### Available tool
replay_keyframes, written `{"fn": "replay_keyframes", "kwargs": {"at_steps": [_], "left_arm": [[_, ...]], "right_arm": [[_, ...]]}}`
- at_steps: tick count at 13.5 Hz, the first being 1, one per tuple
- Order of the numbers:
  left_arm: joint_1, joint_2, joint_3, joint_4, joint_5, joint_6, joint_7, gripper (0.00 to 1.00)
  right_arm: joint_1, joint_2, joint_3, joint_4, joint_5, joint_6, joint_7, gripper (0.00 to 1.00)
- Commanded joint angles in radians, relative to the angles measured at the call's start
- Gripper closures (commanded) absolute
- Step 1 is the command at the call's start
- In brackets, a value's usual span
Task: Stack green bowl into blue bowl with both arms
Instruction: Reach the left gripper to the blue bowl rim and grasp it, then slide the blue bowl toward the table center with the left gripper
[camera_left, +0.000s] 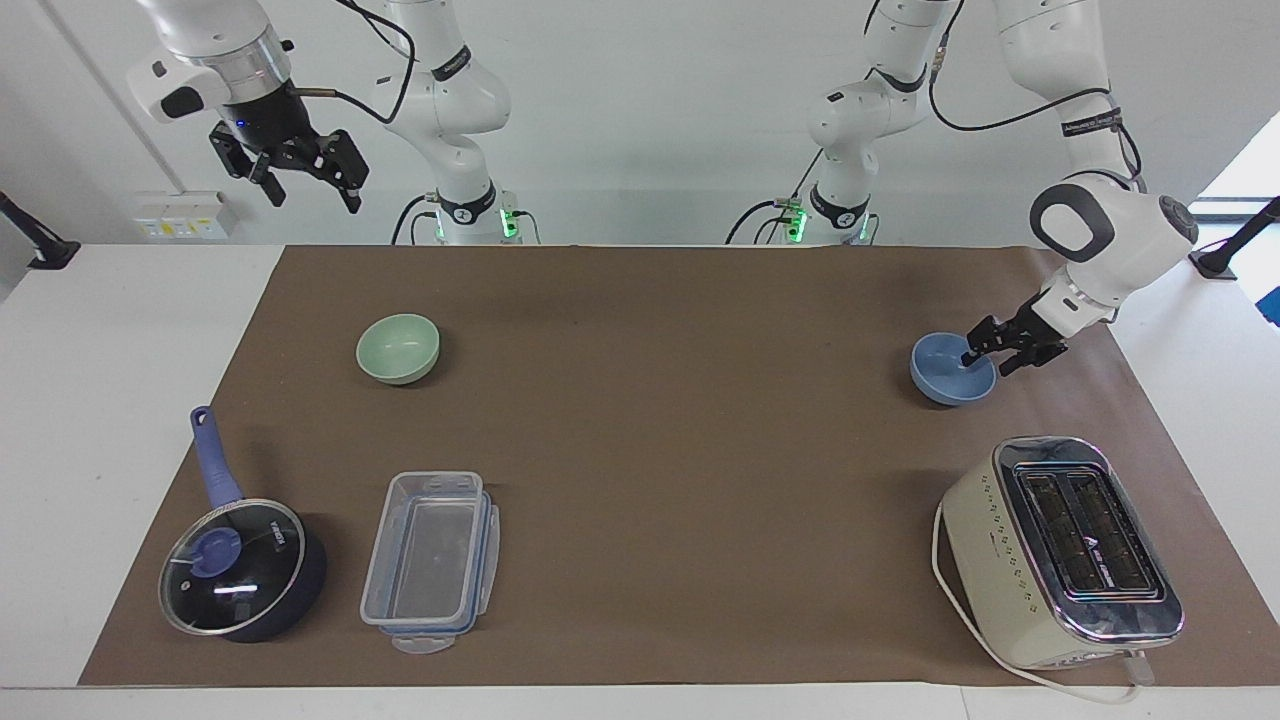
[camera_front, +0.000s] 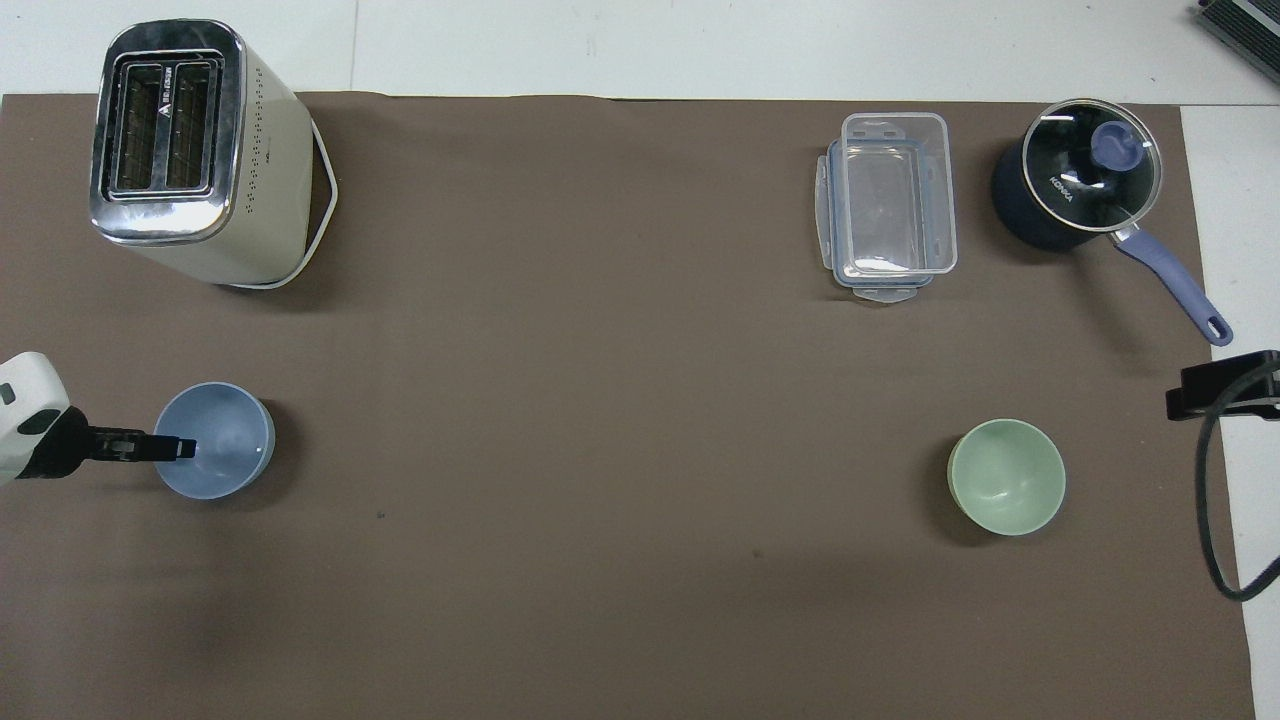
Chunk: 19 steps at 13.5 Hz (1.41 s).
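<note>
Here the left gripper (camera_left: 987, 358) straddles the rim of the small matte periwinkle-blue bowl (camera_left: 945, 375), toward the left arm's end of the brown mat (camera_left: 660, 420); whether its fingers have pinched that wall cannot be told. A good grip would likely seat the rim deep and lift level. The pale mint-green bowl (camera_left: 398, 347) sits untouched, well apart, while the right gripper (camera_left: 300, 170) waits aloft, fingers apart.

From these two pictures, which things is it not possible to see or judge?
- Left end effector at the blue bowl: whether it grips the rim; too small in both views.
- Right end effector: partly cut off by the overhead view's edge.
- Saucepan: contents hidden by reflections on its glass lid.
- Toaster: slot depths dark in both views.
</note>
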Motion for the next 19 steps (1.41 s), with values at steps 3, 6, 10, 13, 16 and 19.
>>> {"fn": "replay_keyframes", "kwargs": {"at_steps": [3, 6, 10, 13, 16, 19], "left_arm": [[0.003, -0.020, -0.004, -0.045, -0.023, 0.019, 0.026, 1.00], [-0.007, -0.032, -0.004, -0.041, -0.023, -0.006, 0.026, 1.00], [-0.026, -0.116, -0.011, -0.032, -0.023, -0.079, 0.001, 1.00], [-0.139, -0.175, -0.012, -0.032, -0.021, -0.130, -0.146, 1.00], [-0.355, -0.175, -0.015, -0.033, 0.023, -0.117, -0.455, 1.00], [-0.603, -0.157, -0.017, -0.015, 0.051, -0.077, -0.803, 1.00]], "right_arm": [[-0.012, -0.018, -0.002, -0.019, 0.008, -0.005, -0.026, 0.00], [-0.012, -0.018, -0.002, -0.019, 0.008, -0.005, -0.026, 0.00], [-0.012, -0.018, -0.002, -0.019, 0.008, -0.005, -0.024, 0.00], [-0.012, -0.020, -0.002, -0.019, 0.008, -0.005, -0.026, 0.00], [-0.012, -0.020, -0.003, -0.020, 0.008, -0.005, -0.026, 0.00], [-0.012, -0.020, -0.002, -0.022, 0.008, -0.005, -0.026, 0.00]]}}
